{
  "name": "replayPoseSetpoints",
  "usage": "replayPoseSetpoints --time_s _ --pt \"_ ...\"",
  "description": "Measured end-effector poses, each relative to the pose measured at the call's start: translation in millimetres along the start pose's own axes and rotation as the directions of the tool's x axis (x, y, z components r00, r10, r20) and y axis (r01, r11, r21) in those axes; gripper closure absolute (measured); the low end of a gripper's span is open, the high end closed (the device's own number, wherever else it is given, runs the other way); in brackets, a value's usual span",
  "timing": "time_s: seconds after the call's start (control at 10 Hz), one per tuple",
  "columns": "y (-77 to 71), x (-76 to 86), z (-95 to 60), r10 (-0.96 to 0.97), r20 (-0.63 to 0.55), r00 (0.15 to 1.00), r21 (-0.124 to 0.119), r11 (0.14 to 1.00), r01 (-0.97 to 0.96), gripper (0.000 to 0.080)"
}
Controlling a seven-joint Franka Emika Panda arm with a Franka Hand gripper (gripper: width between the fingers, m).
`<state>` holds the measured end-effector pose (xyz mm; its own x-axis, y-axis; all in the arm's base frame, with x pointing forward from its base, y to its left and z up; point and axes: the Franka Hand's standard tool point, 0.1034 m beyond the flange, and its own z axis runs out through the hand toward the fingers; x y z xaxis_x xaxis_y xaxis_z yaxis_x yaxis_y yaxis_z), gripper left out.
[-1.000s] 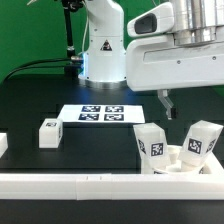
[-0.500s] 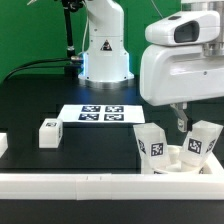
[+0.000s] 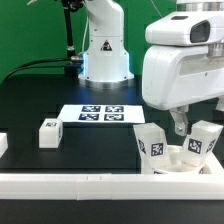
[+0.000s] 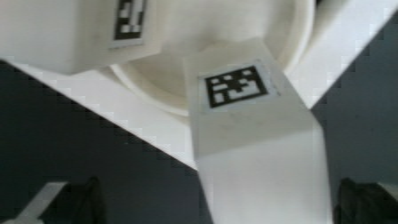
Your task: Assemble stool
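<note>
Your gripper [image 3: 180, 124] is spread wide and holds nothing. In the wrist view its dark fingers [image 4: 57, 202] stand well apart on either side of a leg [image 4: 249, 150], and I can't tell whether either one touches it. That leg is the one to mind: it lies straight ahead between the fingers, with its long axis running away from them toward the seat [image 4: 151, 85]. Closing would likely pinch it across its width. It's a blocky white plastic bar, flat-faced and smooth, with a black-and-white tag on its far part. The seat is thick, round and white, and a second leg [image 4: 98, 25] stands in it. The stool sits at the exterior view's right, just behind the rail [image 3: 90, 184]. A loose leg [image 3: 49, 132] lies well apart on the black table [image 3: 40, 100], near the marker board [image 3: 100, 115].
</note>
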<state>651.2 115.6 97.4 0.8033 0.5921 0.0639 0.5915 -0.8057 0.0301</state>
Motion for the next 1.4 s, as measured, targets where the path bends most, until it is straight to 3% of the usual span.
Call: replayPoseSetpoints --time_s 0.1,0.2,0.3,0.5,0.8,0.9,1.0,1.1,1.4 --pt "-1.6 -0.5 0.5 -0.01 0.007 1.0 0.0 1.0 0.01 0.0151" --pt "-13.7 -0.8 3.1 0.012 0.027 1.0 0.023 1.0 -0.013 0.0151" --pt "-20.1 -1.3 6.3 0.006 0.03 1.0 0.03 1.0 -0.007 0.0151" --pt "-24.9 -6.0 15.7 0.016 0.032 0.999 0.03 0.999 -0.017 0.0151" --pt "-24.1 -6.5 16.8 0.063 0.034 0.997 0.028 0.998 -0.064 0.0151" --pt "-23.6 -6.8 16.9 0.068 0.035 0.997 0.027 0.997 -0.069 0.0246" --pt "-23.3 -7.0 16.9 0.116 0.036 0.993 0.026 0.993 -0.117 0.0246" --pt "-22.2 -7.7 17.0 0.198 0.039 0.98 0.022 0.98 -0.199 0.0446" --pt "-18.5 -8.8 17.2 0.423 0.037 0.905 0.011 0.906 -0.424 0.0462"
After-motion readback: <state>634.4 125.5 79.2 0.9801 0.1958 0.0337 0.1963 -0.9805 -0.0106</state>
